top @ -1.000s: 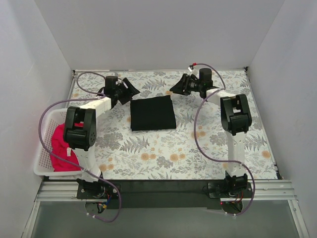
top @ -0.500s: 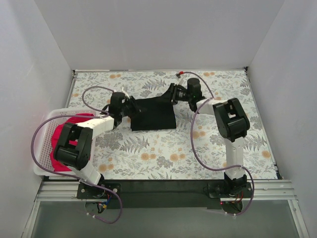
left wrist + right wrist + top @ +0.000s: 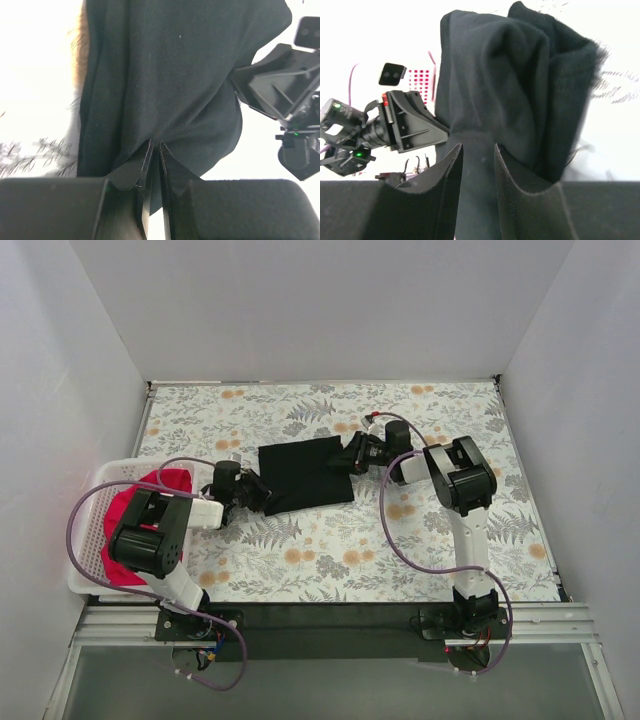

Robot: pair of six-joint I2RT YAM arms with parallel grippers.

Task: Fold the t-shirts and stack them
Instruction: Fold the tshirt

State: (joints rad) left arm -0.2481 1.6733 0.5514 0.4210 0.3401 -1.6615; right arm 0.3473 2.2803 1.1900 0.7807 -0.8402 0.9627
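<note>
The black t-shirt (image 3: 305,472) lies folded in a rectangle, a little askew, mid-table. My left gripper (image 3: 258,495) sits low at its near left corner. In the left wrist view this gripper (image 3: 155,144) is shut on the black cloth (image 3: 165,75), and creases run out from the pinch. My right gripper (image 3: 352,455) is at the shirt's right edge. Its jaws (image 3: 478,146) stand narrow, part open around a thick fold of the black cloth (image 3: 515,85). The red-pink t-shirt (image 3: 128,522) lies bunched in the basket at the left.
The white lattice basket (image 3: 92,580) stands at the table's left edge, beside the left arm's elbow. The floral table cover (image 3: 330,550) spreads under everything. White walls close in the left, back and right. Purple cables loop off both arms.
Both arms came down from the far side onto the black shirt. The left jaws closed on its near left corner, the right jaws narrowed on its right edge, and the shirt skewed.
</note>
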